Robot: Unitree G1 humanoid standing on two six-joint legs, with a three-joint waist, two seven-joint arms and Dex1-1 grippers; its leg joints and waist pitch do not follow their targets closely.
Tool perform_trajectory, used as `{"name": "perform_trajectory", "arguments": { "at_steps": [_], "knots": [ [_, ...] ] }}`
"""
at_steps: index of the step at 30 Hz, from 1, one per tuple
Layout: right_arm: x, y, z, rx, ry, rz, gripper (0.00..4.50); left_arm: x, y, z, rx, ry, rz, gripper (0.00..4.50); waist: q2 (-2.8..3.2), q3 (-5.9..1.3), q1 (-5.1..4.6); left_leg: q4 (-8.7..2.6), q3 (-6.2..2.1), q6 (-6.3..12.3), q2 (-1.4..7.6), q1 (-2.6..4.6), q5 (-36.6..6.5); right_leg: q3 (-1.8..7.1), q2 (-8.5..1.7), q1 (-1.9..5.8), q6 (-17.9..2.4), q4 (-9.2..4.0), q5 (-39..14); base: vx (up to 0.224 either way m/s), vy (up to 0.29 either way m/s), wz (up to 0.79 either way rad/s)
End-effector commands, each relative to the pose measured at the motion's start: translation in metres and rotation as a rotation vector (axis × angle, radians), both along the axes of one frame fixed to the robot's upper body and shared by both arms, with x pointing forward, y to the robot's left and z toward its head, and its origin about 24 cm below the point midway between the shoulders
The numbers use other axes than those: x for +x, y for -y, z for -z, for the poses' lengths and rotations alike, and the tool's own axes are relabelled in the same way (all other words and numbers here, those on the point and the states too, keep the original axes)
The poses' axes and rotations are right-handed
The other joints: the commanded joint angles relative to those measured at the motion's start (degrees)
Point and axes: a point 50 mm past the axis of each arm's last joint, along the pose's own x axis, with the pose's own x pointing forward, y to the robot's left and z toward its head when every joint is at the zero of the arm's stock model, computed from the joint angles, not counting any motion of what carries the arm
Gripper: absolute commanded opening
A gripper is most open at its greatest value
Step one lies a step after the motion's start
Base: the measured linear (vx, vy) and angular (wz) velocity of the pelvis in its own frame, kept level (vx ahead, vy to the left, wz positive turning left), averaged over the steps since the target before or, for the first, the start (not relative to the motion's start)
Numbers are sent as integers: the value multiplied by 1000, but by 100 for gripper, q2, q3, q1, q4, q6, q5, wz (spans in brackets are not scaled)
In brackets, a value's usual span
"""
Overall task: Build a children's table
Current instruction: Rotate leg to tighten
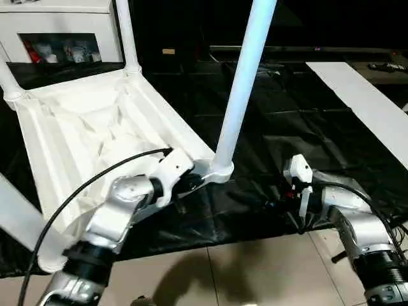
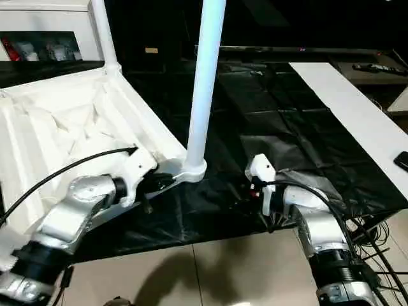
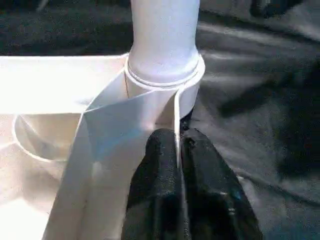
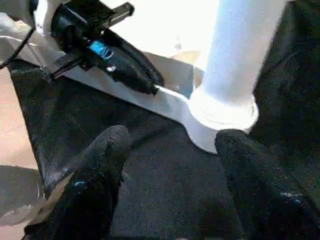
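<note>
- Your landmark is the table top (image 1: 83,137). It lies upside down on the black sheet (image 1: 299,127), ribs facing up, with legs standing in its corner cups.
- The nearest leg (image 1: 245,83) stands tall in the corner cup closest to you.
- Just beside that cup, your left gripper (image 3: 178,165) is pinched shut on the thin rim of the table top (the left wrist view shows the rim edge squeezed between the two black fingers (image 3: 157,160)).
- Your right gripper (image 4: 170,165) waits near the same corner, over the sheet, fingers apart and holding nothing.
- I think a bump from the right gripper could tip the leg, or a slipping pinch could let the top slide.
- The eye views show several standing legs; the right wrist view shows the left gripper's pinch from outside.
</note>
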Motion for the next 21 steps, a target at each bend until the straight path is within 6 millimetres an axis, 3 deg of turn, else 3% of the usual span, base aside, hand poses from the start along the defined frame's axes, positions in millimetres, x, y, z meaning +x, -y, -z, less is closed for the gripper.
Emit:
{"name": "perform_trajectory", "arguments": {
  "at_steps": [1,4,8,15,17,21],
  "knots": [
    [-1,-3,-1,2,1,-6,312,0,-2,-9,-19,23,1,74,9,-378,55,-172,196,434,-220,33,-534,133,-68,290,-1391,-356,776,0,0,0],
    [3,-9,-1,5,10,7,312,2,-9,-16,-39,53,-36,96,23,-374,52,-165,192,367,-220,34,-634,126,-71,283,-1433,-348,827,0,0,0],
    [11,-11,0,-7,23,74,312,-3,-15,-19,-58,45,-43,105,36,-350,48,-199,187,202,-210,43,-901,121,-77,270,-1392,-374,403,0,0,0],
    [38,14,-1,-70,34,373,312,-21,-14,-25,-139,19,-27,105,42,-348,87,-200,203,12,-210,63,-1009,146,-82,246,-1317,-387,75,0,0,0],
    [49,19,-5,-64,69,489,312,-28,-12,-34,-242,-10,9,105,31,-347,108,-198,208,-19,-220,49,-968,148,-88,250,-1317,-375,115,0,0,0],
    [68,9,-9,-37,111,637,312,-40,-15,-30,-190,-108,113,105,61,-347,115,-192,220,-75,-245,56,-1003,150,-59,232,-1262,-371,59,0,0,0]
  ]
}}
